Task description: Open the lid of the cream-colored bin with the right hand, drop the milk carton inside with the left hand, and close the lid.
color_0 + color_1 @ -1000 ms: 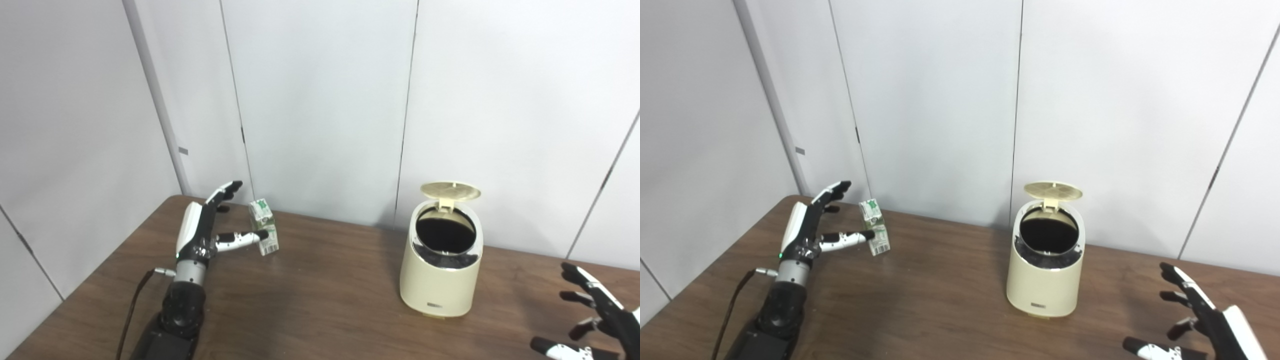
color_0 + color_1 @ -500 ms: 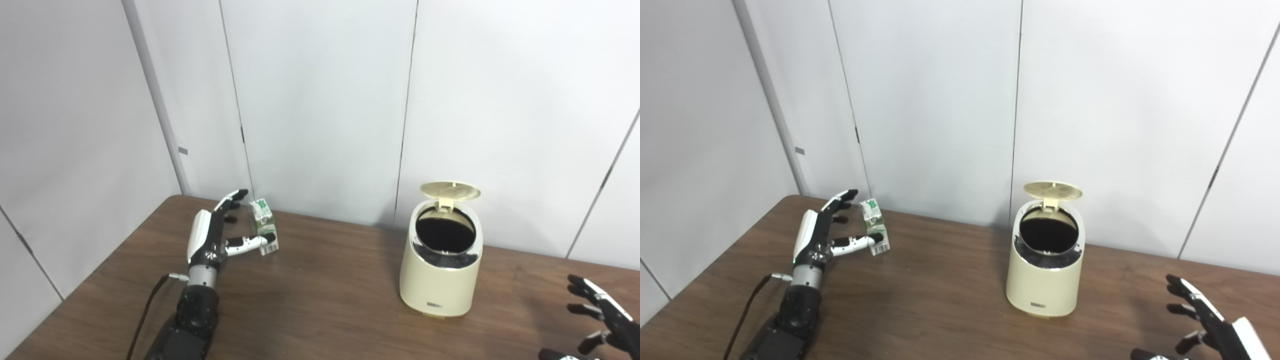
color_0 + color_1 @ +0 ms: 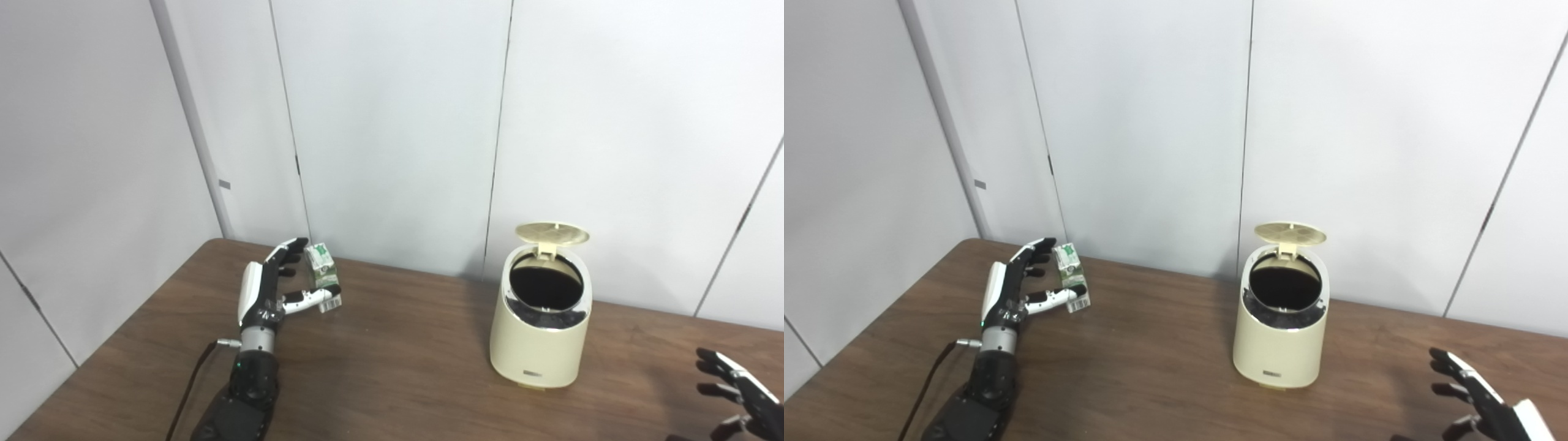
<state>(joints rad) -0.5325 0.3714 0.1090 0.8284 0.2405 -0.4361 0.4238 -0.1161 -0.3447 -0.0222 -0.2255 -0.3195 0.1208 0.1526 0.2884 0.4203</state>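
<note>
At the bench's far left corner, the left robot hand [image 3: 264, 293] brackets the upright milk carton [image 3: 323, 277], fingers spread, not yet gripping. Across the bench [image 3: 392, 367], the cream-colored bin [image 3: 542, 334] stands with lid [image 3: 552, 233] raised; the right robot hand [image 3: 1482, 401] waits open. Dropping and closing remain.

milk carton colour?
White with green print, the milk carton shows best in the left eye view.

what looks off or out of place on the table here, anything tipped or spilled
Nothing stands out. The cream bin stands upright with its lid flipped open, and the milk carton stands upright beside the open left hand. No spill shows on the table. The right hand waits, open.
</note>
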